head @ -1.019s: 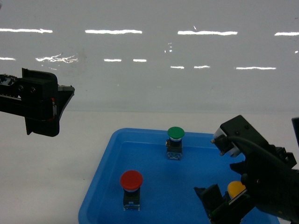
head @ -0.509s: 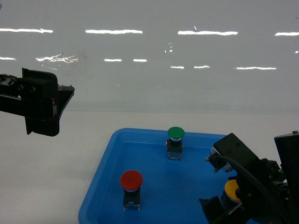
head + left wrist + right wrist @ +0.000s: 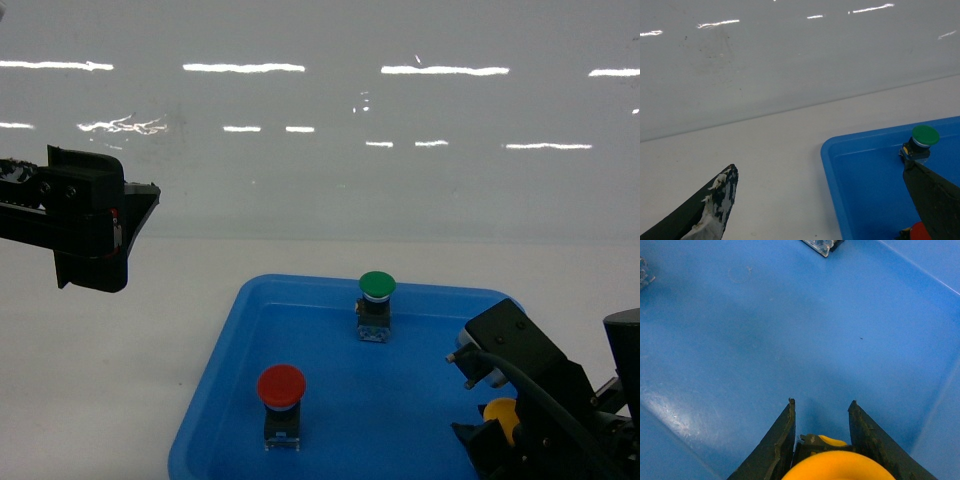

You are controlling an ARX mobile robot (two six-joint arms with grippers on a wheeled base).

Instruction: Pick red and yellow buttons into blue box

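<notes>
Right now the right end effector sits low inside the shallow blue plastic box, near its front right corner, with the yellow mushroom-cap push button between its two dark fingers. The jaws stand narrow, just beside the button's base on each side; looks like a hold, firm contact not fully visible. Judgement: the step is picking yellow up. Do it well by gripping firmly and evenly so the top-heavy button doesn't tip, and lifting clear vertically without snagging the cap. Yellow's axis seems tilted, cap leaning back toward the right gripper, though the base is mostly hidden. The red mushroom-cap push button stands upright on its black-and-clear block in the box's front left part, cap up, long axis vertical. The left end effector hangs above the white counter left of the box, jaws wide apart, holding nothing.
</notes>
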